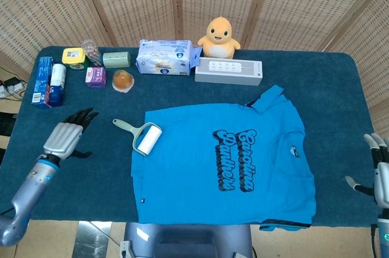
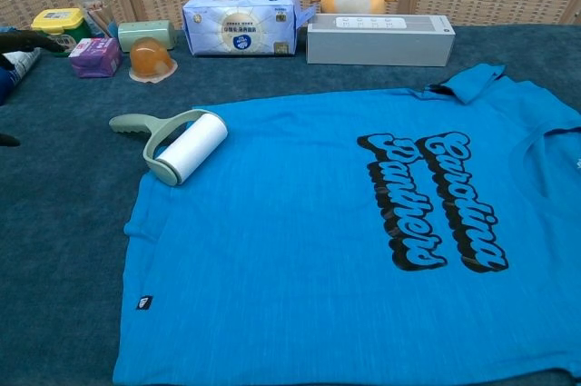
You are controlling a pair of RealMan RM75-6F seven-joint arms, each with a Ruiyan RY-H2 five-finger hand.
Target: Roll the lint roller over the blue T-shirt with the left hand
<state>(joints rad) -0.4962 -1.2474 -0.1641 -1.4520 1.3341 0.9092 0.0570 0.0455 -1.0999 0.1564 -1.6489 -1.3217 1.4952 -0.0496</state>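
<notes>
Both hands show together only in the head view: left hand [image 1: 62, 138], right hand [image 1: 382, 176].

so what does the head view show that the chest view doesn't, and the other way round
Only the head view shows both hands: the left hand open above the table left of the lint roller, and the right hand at the table's right edge, holding nothing. It also shows the blue boxes at far left. The chest view adds nothing new beyond a closer look. Both show the lint roller with its roll on the blue T-shirt, plus the yellow plush toy.
</notes>
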